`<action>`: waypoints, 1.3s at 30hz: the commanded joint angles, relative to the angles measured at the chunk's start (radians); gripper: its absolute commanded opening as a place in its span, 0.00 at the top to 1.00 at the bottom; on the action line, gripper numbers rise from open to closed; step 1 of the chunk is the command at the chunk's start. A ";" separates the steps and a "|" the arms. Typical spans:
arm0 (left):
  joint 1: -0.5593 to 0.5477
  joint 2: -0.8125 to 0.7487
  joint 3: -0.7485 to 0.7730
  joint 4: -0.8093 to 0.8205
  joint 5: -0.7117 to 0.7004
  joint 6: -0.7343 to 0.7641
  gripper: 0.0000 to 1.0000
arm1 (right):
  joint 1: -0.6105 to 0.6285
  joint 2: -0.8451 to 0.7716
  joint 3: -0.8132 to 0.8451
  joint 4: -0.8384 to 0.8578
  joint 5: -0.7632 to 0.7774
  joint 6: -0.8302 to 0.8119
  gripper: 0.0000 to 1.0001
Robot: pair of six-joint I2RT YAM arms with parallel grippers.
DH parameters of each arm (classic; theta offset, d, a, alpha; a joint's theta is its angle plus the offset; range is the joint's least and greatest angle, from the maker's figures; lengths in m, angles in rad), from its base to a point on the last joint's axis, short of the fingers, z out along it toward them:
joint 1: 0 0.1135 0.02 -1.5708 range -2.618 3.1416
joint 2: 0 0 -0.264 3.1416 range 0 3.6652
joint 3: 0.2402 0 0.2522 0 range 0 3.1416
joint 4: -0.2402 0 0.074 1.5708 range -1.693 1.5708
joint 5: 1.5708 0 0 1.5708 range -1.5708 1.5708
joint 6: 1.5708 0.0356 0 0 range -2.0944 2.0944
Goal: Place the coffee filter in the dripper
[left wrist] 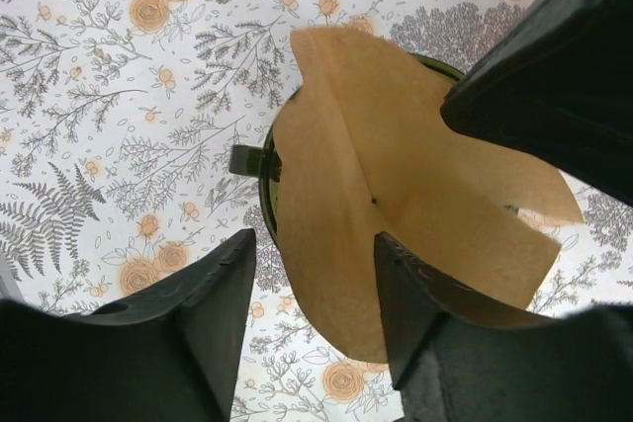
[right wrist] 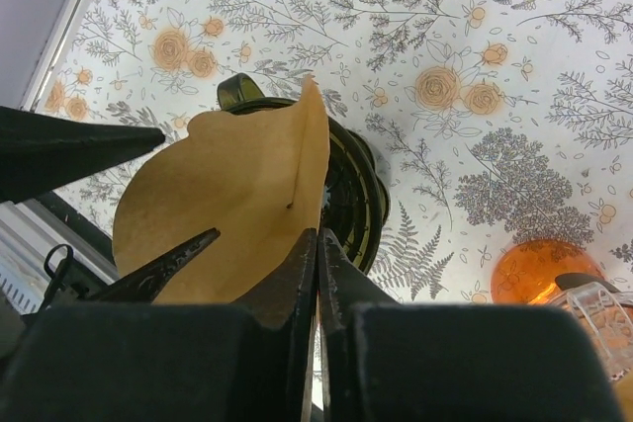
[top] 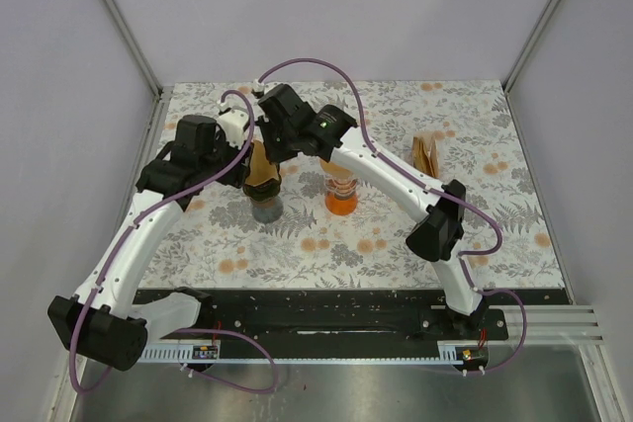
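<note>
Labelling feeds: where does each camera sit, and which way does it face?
Top external: above, behind the bases, looking down at floral table; arms show.
Left wrist: on left arm, looking down at brown paper filter over dark glass dripper; open fingers show.
Right wrist: on right arm, looking down; shut fingers pinch the filter.
Wrist views share filter and dripper.

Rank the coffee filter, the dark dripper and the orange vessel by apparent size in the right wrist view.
1. coffee filter: largest, though nearest the camera.
2. dark dripper: partly hidden behind the filter.
3. orange vessel: smallest, farther off and partly covered.
</note>
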 commanded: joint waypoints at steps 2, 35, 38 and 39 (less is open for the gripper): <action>0.047 -0.005 0.077 0.039 0.021 0.035 0.39 | -0.008 0.023 0.046 0.000 -0.003 -0.025 1.00; 0.176 0.231 0.094 0.168 0.473 0.180 0.55 | -0.017 0.047 0.051 0.021 -0.051 -0.056 1.00; 0.179 0.232 0.086 0.168 0.490 0.185 0.68 | -0.019 0.046 0.049 0.026 -0.057 -0.058 1.00; 0.179 0.231 0.085 0.168 0.490 0.188 0.74 | -0.019 0.044 0.048 0.029 -0.058 -0.056 1.00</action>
